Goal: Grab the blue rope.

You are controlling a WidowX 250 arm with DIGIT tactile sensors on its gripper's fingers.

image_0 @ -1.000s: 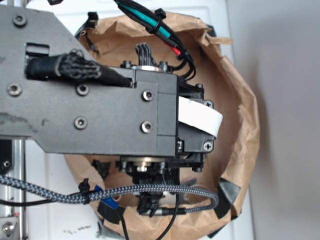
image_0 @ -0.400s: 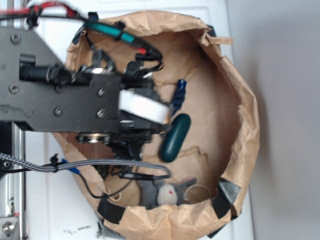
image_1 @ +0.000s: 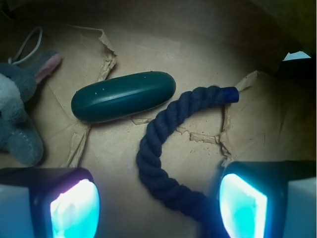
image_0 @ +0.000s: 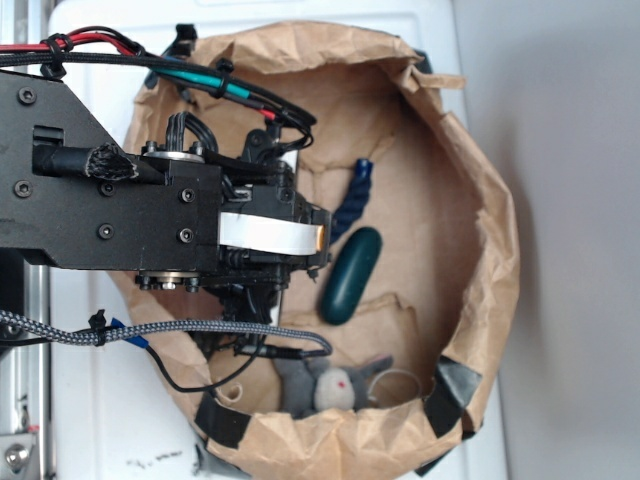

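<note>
The blue rope (image_1: 163,144) is a thick twisted navy cord with a brighter blue cap at its far end, lying curved on the brown paper. In the wrist view it runs down between my two glowing fingertips, closer to the right one. My gripper (image_1: 158,206) is open, hovering over the rope with nothing held. From the exterior view only the rope's upper end (image_0: 354,195) shows beside my arm; the gripper itself is hidden under the arm.
A dark green oval capsule (image_0: 351,274) lies beside the rope. A grey plush animal (image_0: 325,385) rests near the bag's lower rim. All sit inside a crumpled brown paper bag (image_0: 490,250) with raised walls. My arm and cables cover the bag's left side.
My arm has drawn left and lower into the bag, uncovering the rope end, capsule and plush. The wrist has shifted slightly left since the last frame.
</note>
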